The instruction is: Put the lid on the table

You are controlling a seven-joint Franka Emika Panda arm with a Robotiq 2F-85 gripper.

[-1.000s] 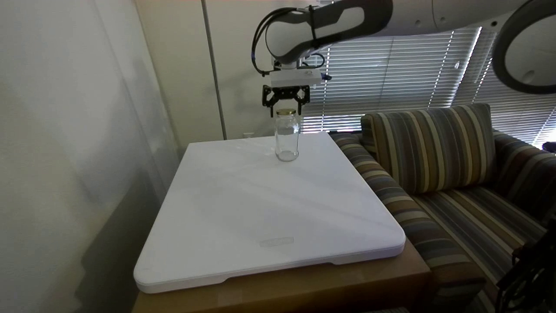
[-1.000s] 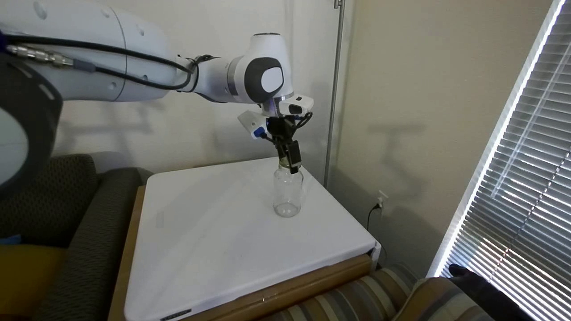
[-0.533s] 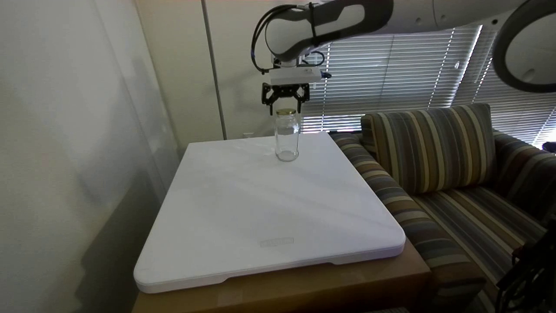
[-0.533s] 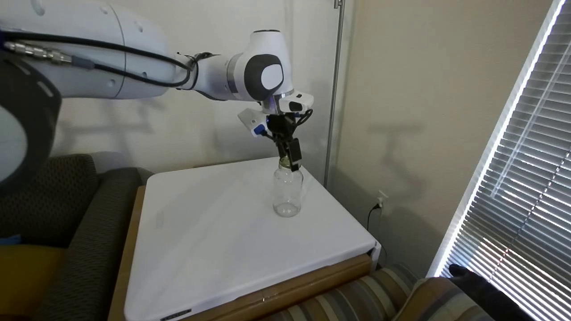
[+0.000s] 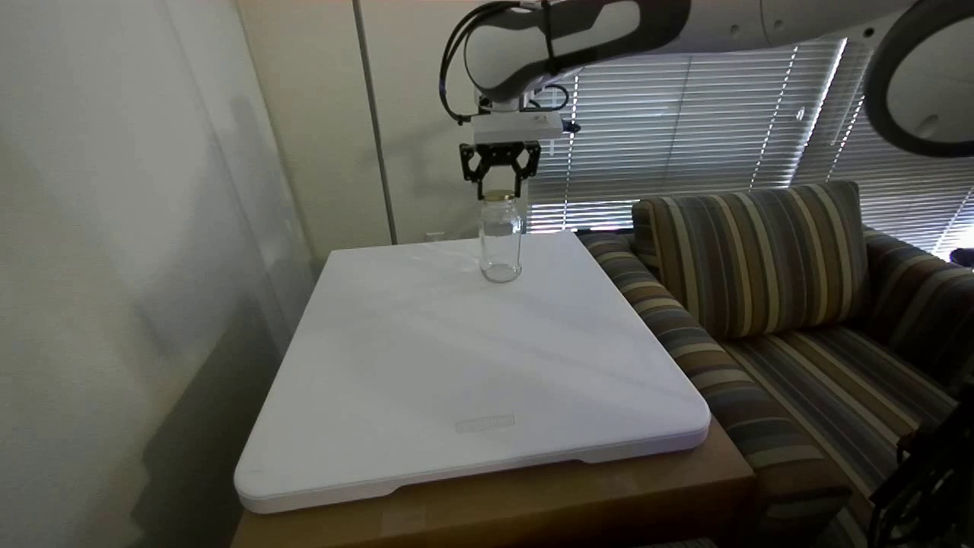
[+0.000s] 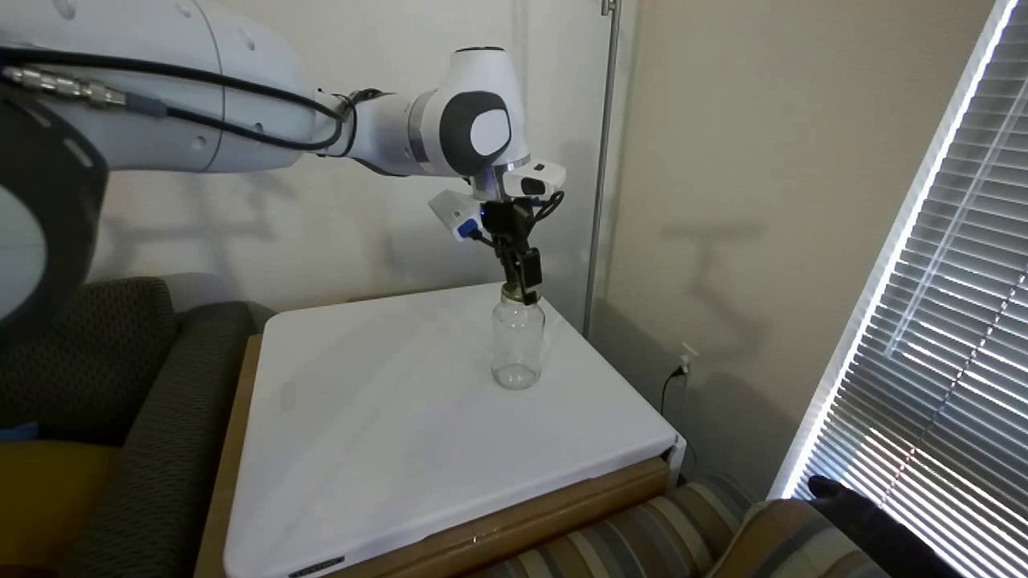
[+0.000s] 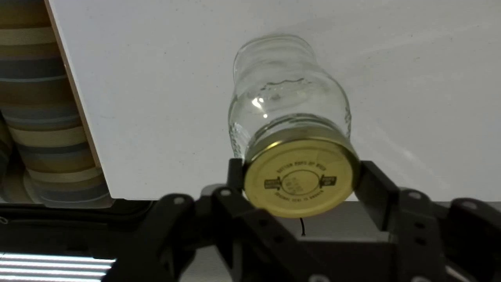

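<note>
The lid [image 7: 299, 180], a round yellow-gold cap with printing, sits on the mouth of a clear glass jar [image 7: 289, 92]. On both sides of its rim press the dark pads of my gripper [image 7: 300, 174], which is shut on it. Both exterior views show the jar [image 5: 500, 242] upright on the white table [image 5: 456, 350], towards one end, with the gripper [image 5: 500, 193] coming straight down over its top. In an exterior view a finger [image 6: 530, 281] covers part of the lid [image 6: 511, 291].
A striped sofa [image 5: 761, 259] stands along one side of the table, its arm close to the table's edge. Walls rise on other sides, one with a metal pole [image 6: 604, 160]. Window blinds [image 5: 670, 129] hang behind.
My fingers have come together onto the lid's rim from either side. The arm has risen slightly. The jar has shifted a tiny bit sideways.
</note>
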